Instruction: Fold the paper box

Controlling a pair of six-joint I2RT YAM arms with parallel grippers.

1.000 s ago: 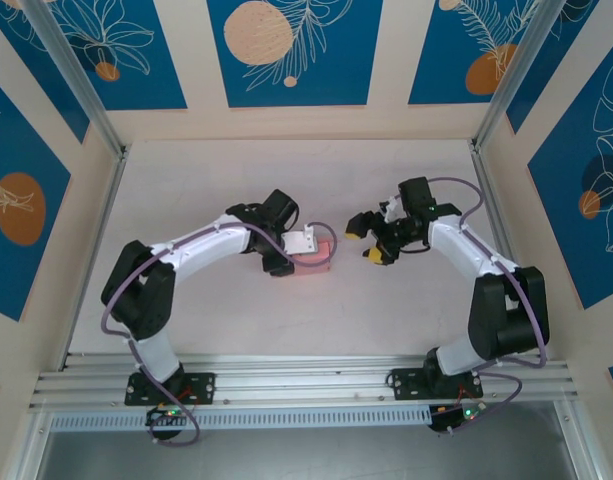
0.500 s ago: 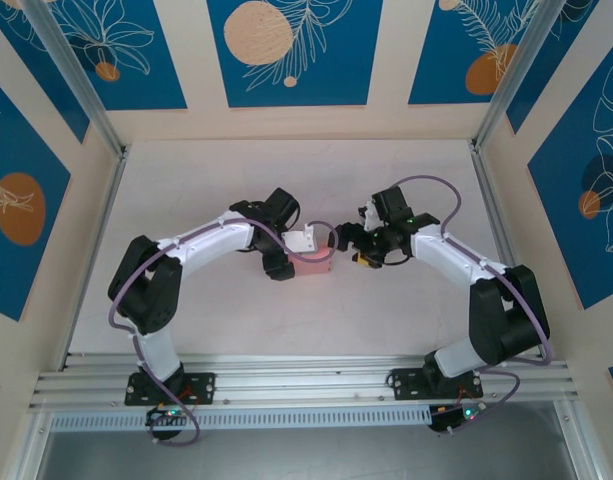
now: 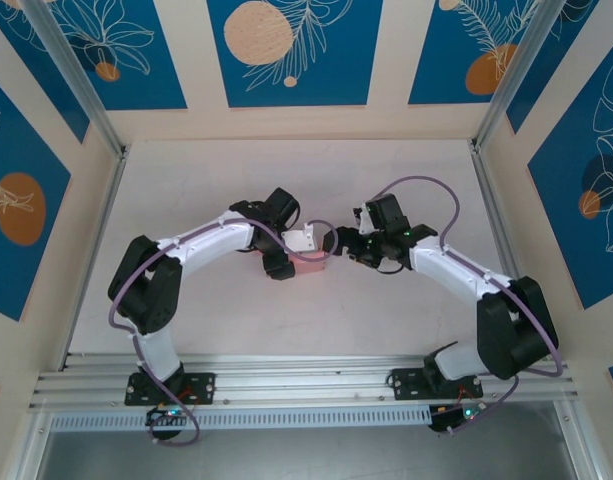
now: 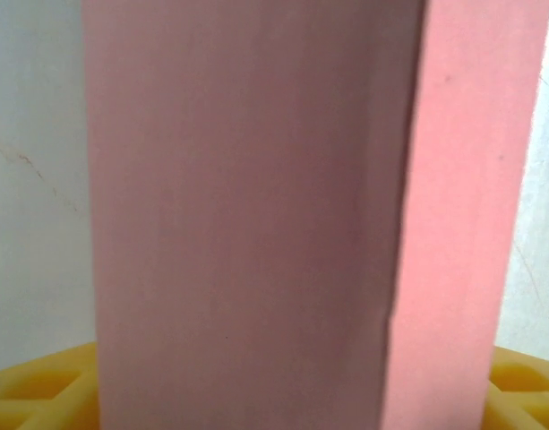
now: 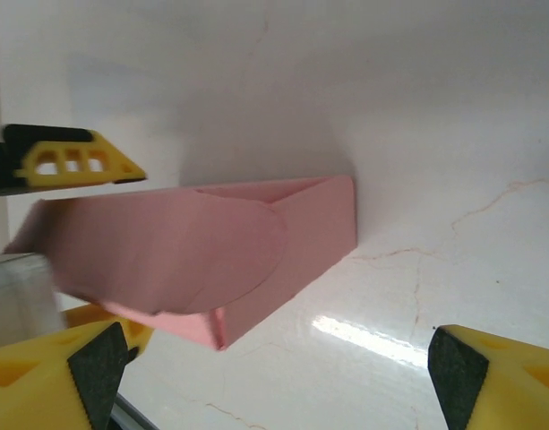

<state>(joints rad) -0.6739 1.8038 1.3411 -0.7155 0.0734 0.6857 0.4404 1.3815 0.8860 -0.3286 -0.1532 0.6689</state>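
A: Where is the paper box (image 3: 313,263) found?

B: In the top view it is seen just left of the frame's centre, on the white table (image 3: 286,170), between the two arms. In the right wrist view it is shown at the middle left as a flat pink rectangular box (image 5: 184,251), with a rounded flap laid across its near face.

A: How is the left gripper (image 3: 292,257) placed?

B: It is set over the box. In the left wrist view the pink card (image 4: 256,215) is seen between the yellow fingers (image 4: 37,390) at the bottom corners. In the right wrist view one yellow finger (image 5: 72,161) is shown at the upper left, just above the box. Whether the box is clamped or merely straddled cannot be told.

A: And the right gripper (image 3: 348,250)?

B: It is seen just right of the box at the centre of the top view. Its jaws are spread wide, and nothing is held between them (image 5: 278,358). The box is not touched by them.
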